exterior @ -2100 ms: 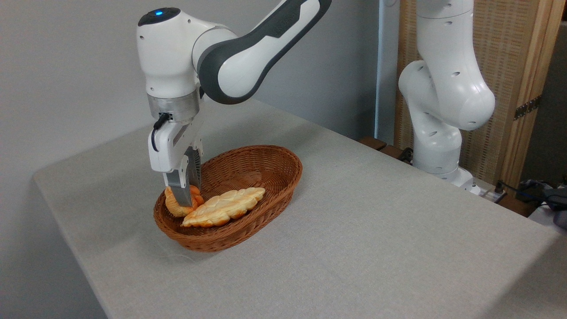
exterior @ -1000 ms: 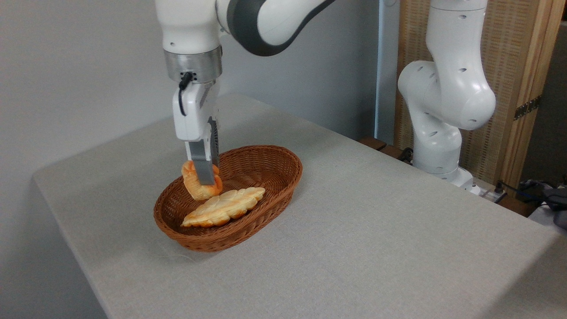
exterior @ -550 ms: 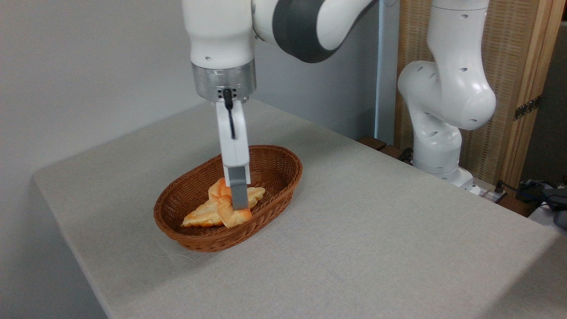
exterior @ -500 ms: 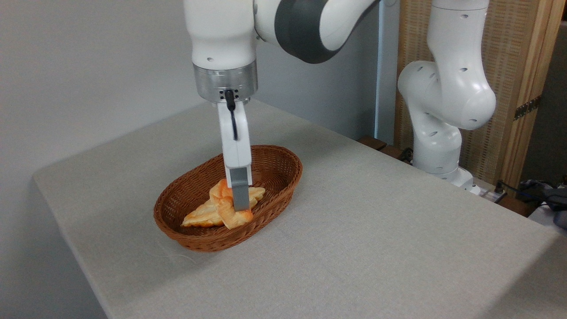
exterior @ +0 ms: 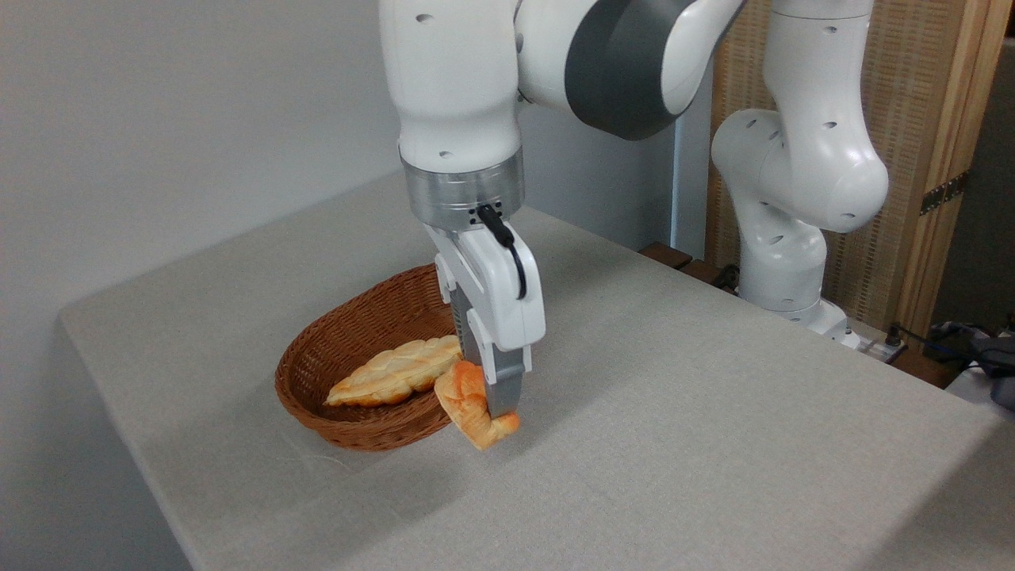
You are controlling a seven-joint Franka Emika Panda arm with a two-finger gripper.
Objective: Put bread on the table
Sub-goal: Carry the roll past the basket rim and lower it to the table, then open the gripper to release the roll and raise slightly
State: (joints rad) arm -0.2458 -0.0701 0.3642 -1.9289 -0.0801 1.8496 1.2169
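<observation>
The small orange-golden bread hangs tilted in the air, pinched between the grey fingers of my gripper, which is shut on it. It sits just past the near right rim of the brown wicker basket, above the grey-beige table. Its shadow falls on the cloth below, so it is clear of the surface. The gripper body hides the basket's right end.
A longer, paler braided loaf lies inside the basket. The arm's white base stands at the table's far right edge, with a wooden screen behind it. Bare cloth stretches to the right and front of the basket.
The gripper lifted the bread out of the basket's left end, carried it rightward over the braided loaf, and now holds it beyond the basket's near right rim, with the wrist rotated.
</observation>
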